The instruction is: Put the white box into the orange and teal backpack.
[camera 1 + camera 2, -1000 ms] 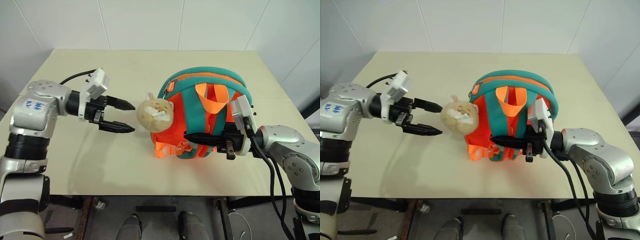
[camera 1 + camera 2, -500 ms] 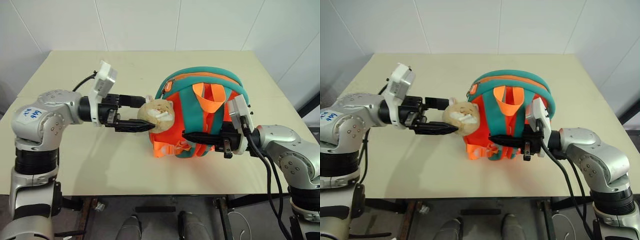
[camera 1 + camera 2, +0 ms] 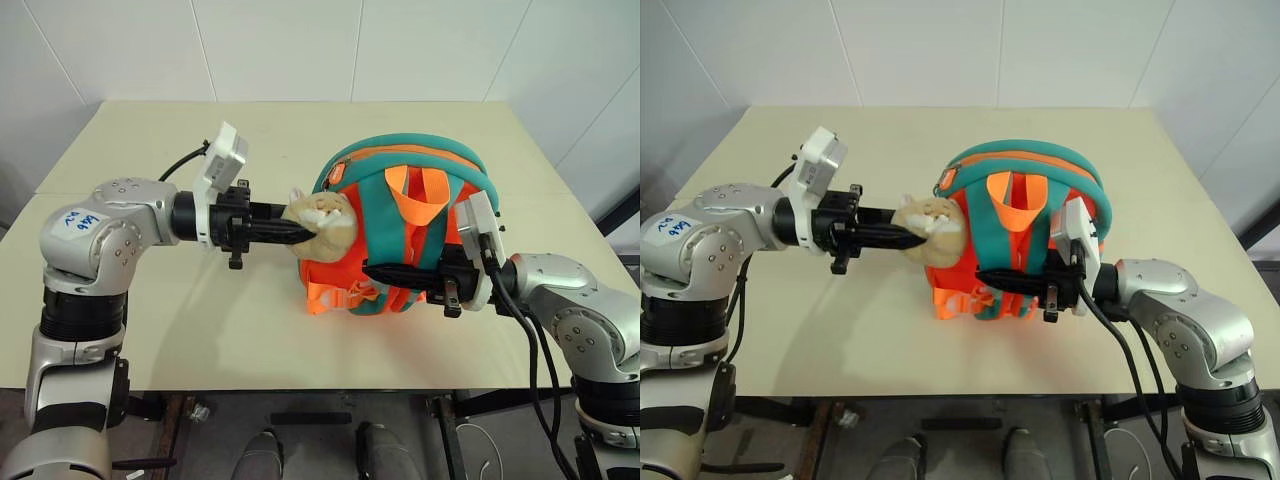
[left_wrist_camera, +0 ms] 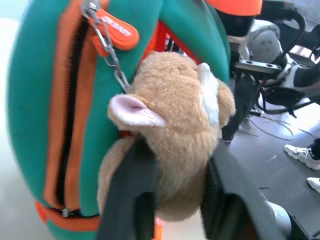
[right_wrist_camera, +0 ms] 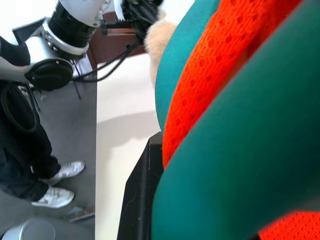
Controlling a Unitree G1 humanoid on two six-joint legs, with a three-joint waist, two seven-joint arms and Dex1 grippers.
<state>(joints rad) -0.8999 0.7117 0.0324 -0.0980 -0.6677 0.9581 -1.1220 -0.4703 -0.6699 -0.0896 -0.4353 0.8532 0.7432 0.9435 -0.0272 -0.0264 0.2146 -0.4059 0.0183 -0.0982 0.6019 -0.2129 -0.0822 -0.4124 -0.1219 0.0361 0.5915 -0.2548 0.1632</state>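
Standing upright on the pale beige tabletop [image 3: 180,330], the small rounded orange and teal backpack [image 3: 405,235] is the landmark for everything else. On its left side, the left gripper [image 3: 300,231] pinches the tan plush animal charm [image 3: 325,225] that hangs by a chain from the orange zipper pull [image 4: 116,31]; the left wrist view shows both black fingers [image 4: 131,197] pressed against the toy's sides. On the backpack's right side, the right gripper [image 3: 385,272] is pressed together on a teal shoulder strap [image 3: 375,215] low on the strap face, steadying the bag. The zipper looks mostly closed, and the bag is probably being zipped shut again. The white box cannot be made out anywhere around the backpack, so its place cannot be told. Closing the rest of the zipper apparently remains.
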